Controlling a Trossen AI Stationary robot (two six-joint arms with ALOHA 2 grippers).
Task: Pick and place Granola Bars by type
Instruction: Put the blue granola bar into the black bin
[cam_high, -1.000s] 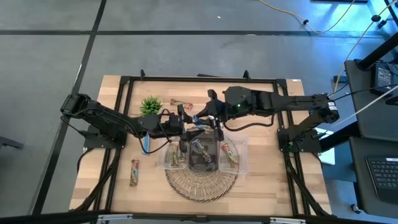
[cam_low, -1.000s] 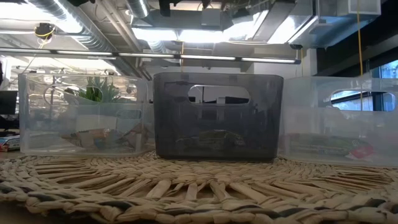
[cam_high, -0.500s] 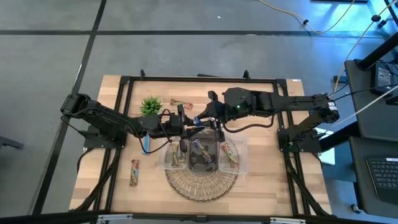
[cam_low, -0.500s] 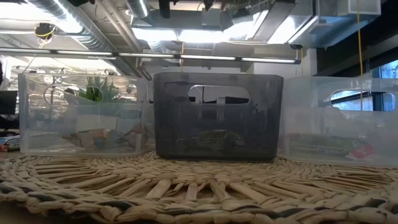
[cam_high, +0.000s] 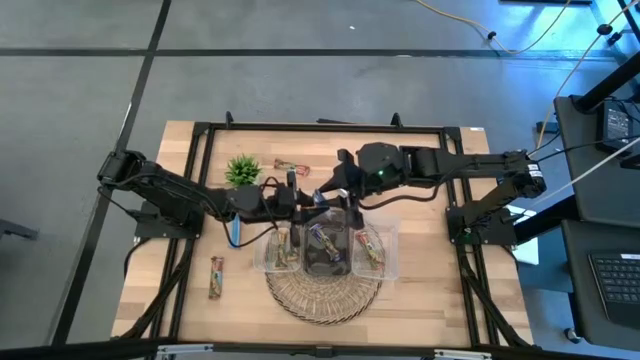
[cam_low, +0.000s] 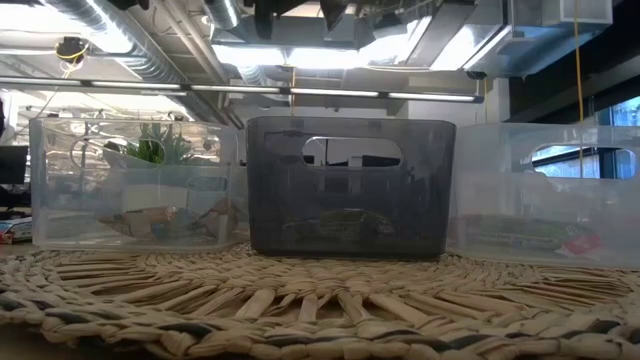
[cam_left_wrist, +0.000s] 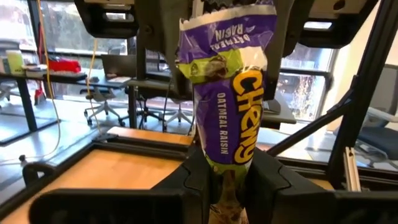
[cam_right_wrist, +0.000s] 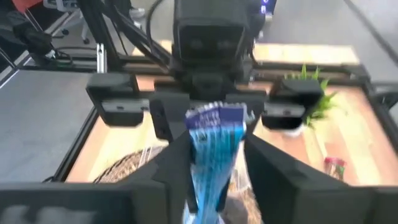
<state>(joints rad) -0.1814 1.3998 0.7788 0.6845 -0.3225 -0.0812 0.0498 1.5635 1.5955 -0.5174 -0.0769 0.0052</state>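
Note:
A purple granola bar (cam_left_wrist: 227, 93) hangs in the air between my two grippers, just beyond the far rim of the dark bin (cam_high: 325, 250); it also shows in the high view (cam_high: 321, 198). My left gripper (cam_high: 305, 200) is shut on one end and my right gripper (cam_high: 337, 194) is letting go of the other. More bars lie in the left clear bin (cam_high: 278, 250), the dark bin and the right clear bin (cam_high: 372, 250). A red-brown bar (cam_high: 288, 165), a blue bar (cam_high: 234, 232) and a tan bar (cam_high: 215, 277) lie flat on the table. My left gripper pinches the bar's near end (cam_left_wrist: 229, 168) between its two fingers (cam_left_wrist: 196, 177), coming level from the table's left. The bar stands straight out from the fingers, clear of the bins. My right gripper is letting go of the same bar's other end (cam_right_wrist: 211, 155), its two fingers (cam_right_wrist: 177, 165) opening, coming from the table's right, facing my left gripper. Its fingers lie along the bar.
The three bins stand side by side on a round woven mat (cam_high: 322, 292). A small green plant (cam_high: 241, 168) stands at the far left of the table. A black frame (cam_high: 200, 135) runs round the table's edge.
Both grippers have stayed end to end with the purple bar between them. The right gripper has shifted a little toward the table's near edge.

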